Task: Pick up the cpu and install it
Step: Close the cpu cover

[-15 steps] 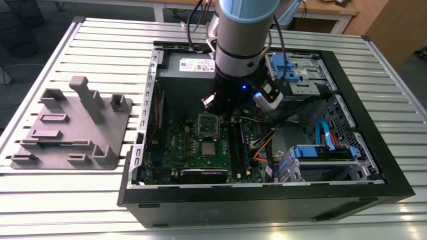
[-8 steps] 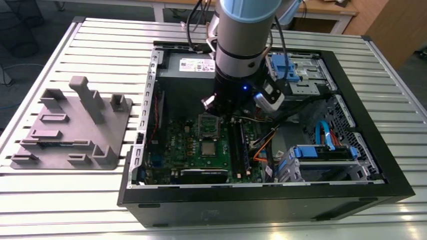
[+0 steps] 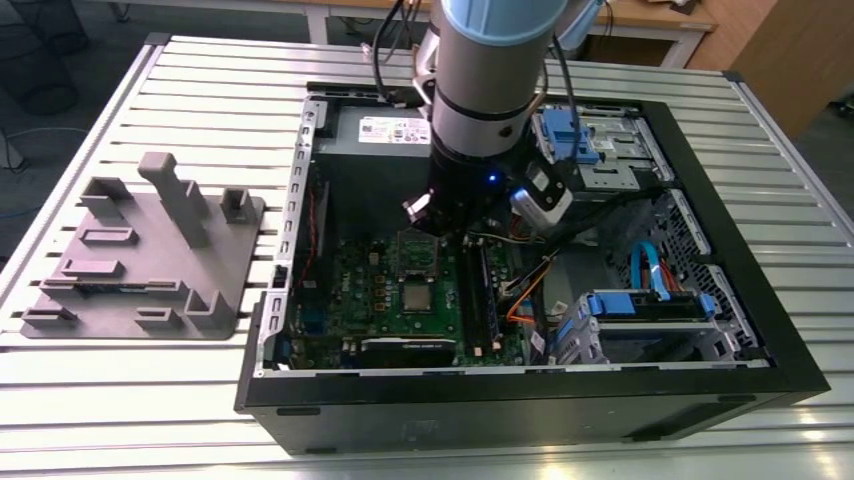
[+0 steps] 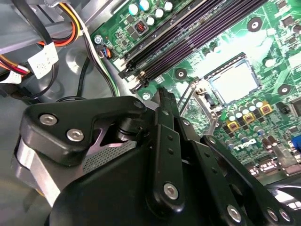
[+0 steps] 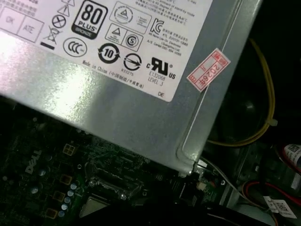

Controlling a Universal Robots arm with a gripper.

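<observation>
The cpu [image 4: 233, 83] is a pale silver square lying flat in the motherboard socket; it also shows in the exterior view [image 3: 418, 296] and in the first wrist view [image 5: 95, 207]. The silver socket frame [image 3: 418, 251] stands tilted up at the far side of the socket, and its thin lever [image 4: 186, 95] is raised beside it. My gripper [image 4: 162, 94] hangs inside the case just above that frame [image 3: 438, 228], apart from the cpu. Its black fingers are shut with nothing between them.
The open black computer case [image 3: 747, 370] lies on a slatted metal table [image 3: 174, 80]. A grey power supply [image 5: 117, 94] sits close behind the gripper, with memory slots [image 4: 197, 33] and loose cables [image 4: 94, 52] beside it. A grey plastic tray [image 3: 147, 255] with upright posts stands at the exterior view's left.
</observation>
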